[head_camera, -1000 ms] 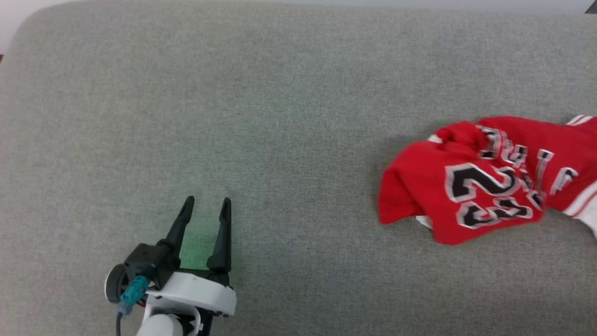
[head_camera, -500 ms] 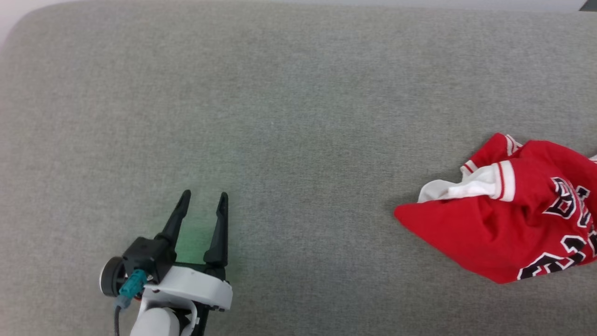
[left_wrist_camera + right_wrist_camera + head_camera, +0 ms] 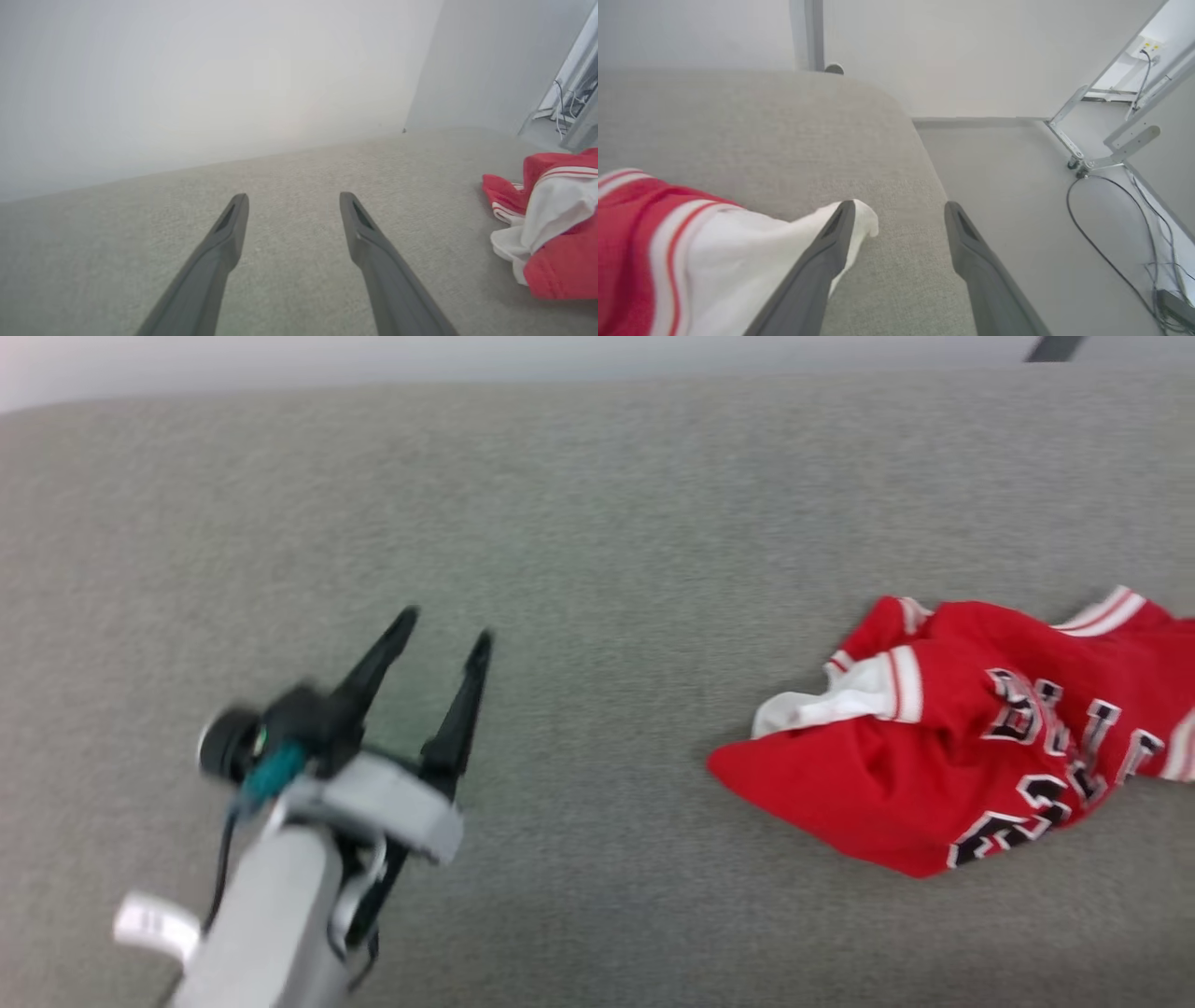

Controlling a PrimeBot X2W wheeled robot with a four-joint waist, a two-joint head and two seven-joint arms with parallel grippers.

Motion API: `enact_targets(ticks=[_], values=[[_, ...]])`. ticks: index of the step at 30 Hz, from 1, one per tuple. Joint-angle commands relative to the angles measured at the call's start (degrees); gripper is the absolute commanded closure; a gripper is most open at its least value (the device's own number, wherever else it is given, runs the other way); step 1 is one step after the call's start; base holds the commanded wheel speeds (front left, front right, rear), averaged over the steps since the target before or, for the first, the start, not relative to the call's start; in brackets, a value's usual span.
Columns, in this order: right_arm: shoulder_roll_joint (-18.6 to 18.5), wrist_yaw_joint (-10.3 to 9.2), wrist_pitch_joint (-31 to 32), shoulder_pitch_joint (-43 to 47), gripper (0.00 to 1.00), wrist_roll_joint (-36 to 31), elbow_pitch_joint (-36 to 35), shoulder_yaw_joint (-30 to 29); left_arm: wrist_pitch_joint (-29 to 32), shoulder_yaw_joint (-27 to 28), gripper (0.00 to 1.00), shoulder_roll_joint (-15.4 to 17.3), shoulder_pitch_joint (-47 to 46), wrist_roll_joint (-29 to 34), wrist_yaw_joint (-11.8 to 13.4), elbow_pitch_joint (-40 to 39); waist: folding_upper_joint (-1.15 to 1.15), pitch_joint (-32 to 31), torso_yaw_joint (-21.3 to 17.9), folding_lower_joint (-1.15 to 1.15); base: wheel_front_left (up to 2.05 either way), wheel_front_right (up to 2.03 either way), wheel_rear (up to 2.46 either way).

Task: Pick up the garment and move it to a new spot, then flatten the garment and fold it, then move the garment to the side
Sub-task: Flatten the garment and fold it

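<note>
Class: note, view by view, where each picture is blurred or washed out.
Head view: motion blur smears the left gripper and softens the jersey lettering. Left wrist view: the wall is washed out. Right wrist view: the right gripper is crisp, the near jersey cloth soft.

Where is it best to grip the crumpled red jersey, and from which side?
Probably the bunched white trim at the left end of the jersey: it stands raised off the surface, so fingers can close around it. Come from the left, where the open left gripper is.
</note>
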Motion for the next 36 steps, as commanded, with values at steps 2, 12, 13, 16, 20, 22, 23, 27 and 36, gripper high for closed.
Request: enact_targets(ticks=[2,12,13,16,20,22,23,27,36], values=[[2.06,-0.10,-2.74,2.39,0.00,1.85,-5.07,-0.29,3.94,-3.97,0.00,2.18,-4.21,-3.49,-0.23,0.30,0.00,-1.44,-3.77,0.00,0.00,0.00,0.00],[11.53,-0.09,-4.42,11.24,0.00,2.87,-31.12,-3.51,40.72,-20.99,0.00,7.73,-22.64,-31.94,-0.19,5.43,0.00,0.07,-12.54,0.00,0.00,0.00,0.00],[12.33,-0.09,-3.98,11.90,0.00,2.64,-33.14,-3.77,43.46,-21.78,0.00,8.13,-24.26,-33.80,-0.19,6.63,0.00,0.64,-13.38,0.00,0.00,0.00,0.00],[14.69,-0.09,-2.66,14.05,0.00,1.56,-37.94,-4.65,50.68,-23.11,0.00,7.33,-27.83,-38.46,-0.19,11.77,0.00,2.04,-15.55,0.00,0.00,0.00,0.00],[17.25,-0.09,-1.09,15.36,0.00,0.49,-41.81,-5.30,60.49,-22.84,0.00,4.93,-31.71,-44.61,-0.09,19.04,0.00,3.59,-17.84,0.00,0.00,0.00,0.00],[18.33,-0.09,-0.56,15.84,0.00,0.17,-42.83,-5.46,64.43,-22.65,0.00,3.73,-33.13,-46.95,0.10,21.17,0.00,4.11,-18.66,0.00,0.00,0.00,0.00],[18.65,-0.09,-0.41,16.06,0.00,0.10,-43.15,-5.59,65.76,-22.25,0.00,3.07,-33.61,-48.20,0.51,22.17,0.00,4.27,-18.96,0.00,0.00,0.00,0.00],[19.84,-0.09,0.06,16.37,0.00,-0.52,-44.08,-5.91,68.97,-23.09,0.00,1.59,-34.25,-49.34,0.51,24.16,0.00,4.76,-19.68,0.00,0.00,0.00,0.00],[20.54,-0.09,1.04,15.59,0.00,-0.93,-45.11,-5.21,72.53,-29.64,0.00,1.01,-32.42,-45.35,0.18,25.58,0.00,5.70,-19.59,0.00,0.00,0.00,0.00]])
